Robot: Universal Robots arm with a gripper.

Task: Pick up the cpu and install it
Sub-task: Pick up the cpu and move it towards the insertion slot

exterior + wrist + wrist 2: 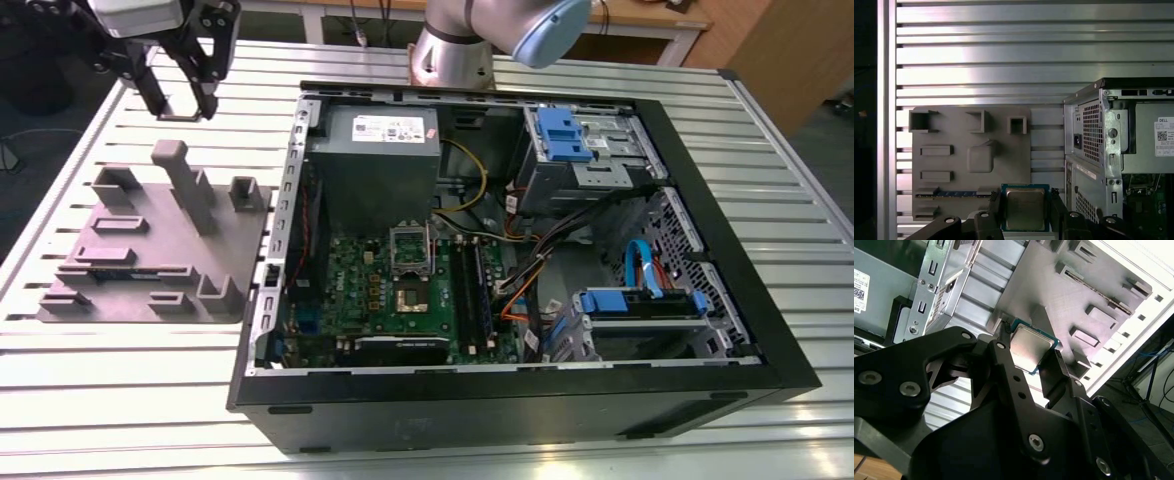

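Note:
The cpu (1025, 208) is a small square chip with a silver-grey top, and my gripper (1025, 204) is shut on it, one black finger on each side. In the second wrist view the cpu (1030, 347) sits the same way between the fingers (1004, 347) of my gripper (1031, 351), held off the table. In the exterior view my gripper (178, 100) hangs at the far left, above the table behind the grey tray (147, 250). The open socket (410, 292) lies on the green motherboard inside the computer case (534, 400).
The grey moulded tray (954, 165) has upright posts and a memory stick (954, 193) in one slot. The case wall (1089, 145) stands beside the tray. Inside the case are a grey power supply box (374, 150), cables and blue drive brackets (561, 135).

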